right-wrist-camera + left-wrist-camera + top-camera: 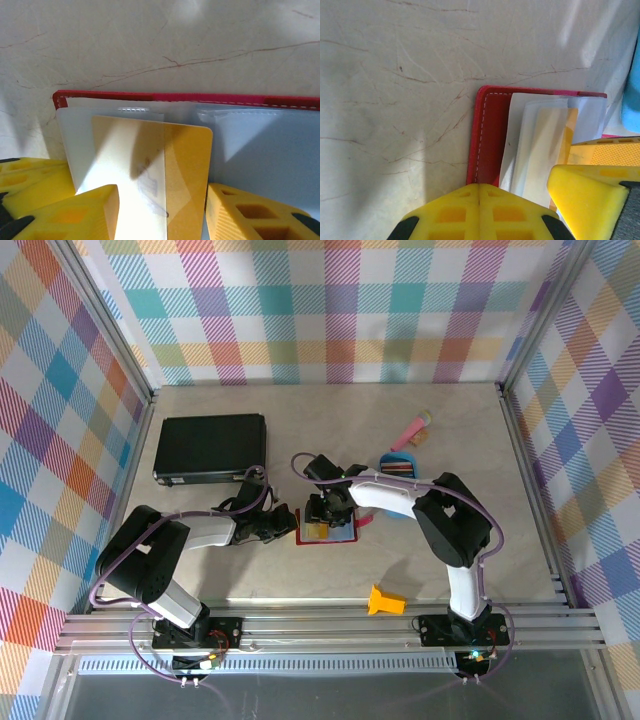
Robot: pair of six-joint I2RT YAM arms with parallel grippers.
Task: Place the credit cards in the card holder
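The 2 yellow fingers (85,215) of the right gripper (162,212) stand about a card's width apart, over a gold card (185,160) that they do not grip. The card's far end lies on the open card holder (165,96). Its left half sits under a clear pocket (110,145), and its right half is bare. Beyond the card runs the holder's red stitched edge, and past that the pale veined table (150,40).

The left gripper (535,195) has its 2 fingers close together with a narrow gap. The holder's clear pocket leaves lie to the right of that gap, not in it. One finger (477,210) sits at the holder's red near-left border (490,135).

In the top view the holder (328,538) lies open near the table's middle. The right gripper (325,512) hangs over it and hides much of its inside, while the left gripper (285,525) is against its left side.

Well apart, toward the far right, a blue tray (386,461) holds other cards (401,469), with a pink object (412,427) just beyond it. A large black case (210,447) lies at the far left. A small orange-yellow piece (385,600) sits near the front edge, between the 2 arm bases.
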